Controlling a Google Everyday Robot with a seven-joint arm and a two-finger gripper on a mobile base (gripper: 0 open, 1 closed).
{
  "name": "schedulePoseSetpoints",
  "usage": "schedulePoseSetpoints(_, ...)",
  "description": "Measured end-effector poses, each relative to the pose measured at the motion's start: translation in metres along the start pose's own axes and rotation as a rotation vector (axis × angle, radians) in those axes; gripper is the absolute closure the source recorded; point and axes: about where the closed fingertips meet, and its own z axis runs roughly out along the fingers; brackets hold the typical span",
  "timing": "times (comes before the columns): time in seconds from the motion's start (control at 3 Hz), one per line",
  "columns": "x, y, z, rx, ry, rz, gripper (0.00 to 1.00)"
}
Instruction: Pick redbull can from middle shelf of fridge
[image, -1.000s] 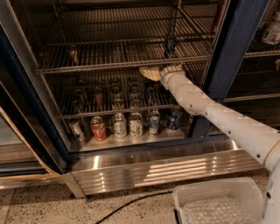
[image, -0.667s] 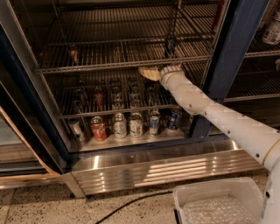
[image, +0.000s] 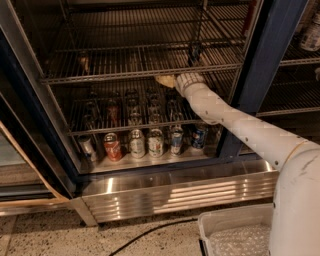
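Observation:
The fridge (image: 260, 75) stands open, with a dark navy frame and a ribbed steel base panel. The middle shelf (image: 125, 74) is a wire rack across its width. A small dark slim can, seemingly the redbull can (image: 194, 52), stands on this shelf towards the right. My gripper (image: 167, 80) is at the shelf's front rail, just below and left of the can and apart from it. My white arm reaches in from the lower right.
Several cans stand beneath the lower rack on the fridge floor, among them a red cola can (image: 112, 146) and a blue can (image: 199, 136). The open door (image: 20, 150) is at the left. A white bin (image: 235, 235) and a black cable (image: 150, 232) lie on the floor.

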Motion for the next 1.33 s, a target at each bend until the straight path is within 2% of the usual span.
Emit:
schedulePoseSetpoints(0.33,0.009,-0.019,0.040,0.053,0.024,0.026,0.00)
schedulePoseSetpoints(0.67,0.009,-0.019,0.040,0.053,0.024,0.026,0.00)
schedulePoseSetpoints(1.0,0.013,-0.031,0.066,0.090,0.020,0.023,0.00)
schedulePoseSetpoints(1.33,0.014,-0.055,0.094,0.155,0.015,0.018,0.00)
